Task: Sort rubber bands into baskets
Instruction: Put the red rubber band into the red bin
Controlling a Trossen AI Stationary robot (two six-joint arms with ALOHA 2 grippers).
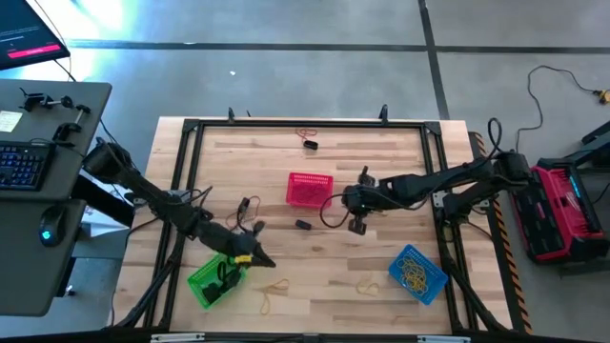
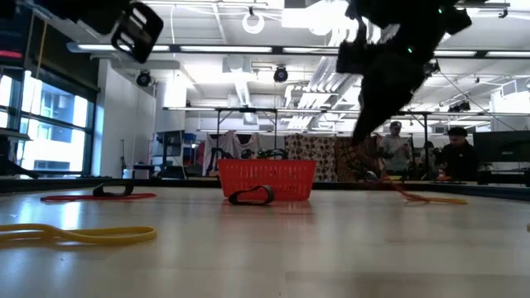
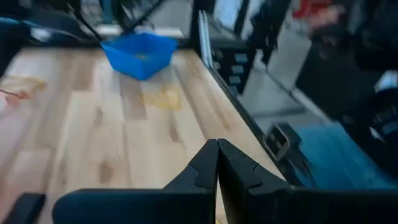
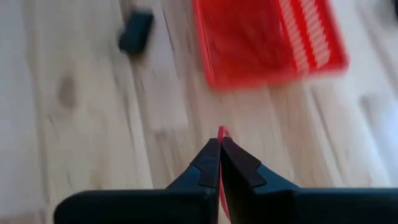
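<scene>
- The right gripper [image 4: 220,144] has its fingers pinched together on a reddish rubber band [image 4: 221,132]; a sliver of red pokes out past the tips and runs down between the fingers.
- It sits just beside the red basket [image 1: 310,189], so my guess is the step in hand is carrying that band over and dropping it in.
- To do it well, I'd lift enough to clear the lattice wall, get the tips over the middle of the basket, then let go. These thin loops cling, so a little pause after opening helps.
- The left gripper [image 3: 217,155] is also shut, just to the right of the green basket [image 1: 214,279]. I can't tell if it's holding anything.
- Loose bands still on the table: a black one [image 1: 303,225] by the red basket and yellow ones [image 1: 272,288] near the front edge. The blue basket [image 1: 417,272] already has yellow ones in it.
</scene>
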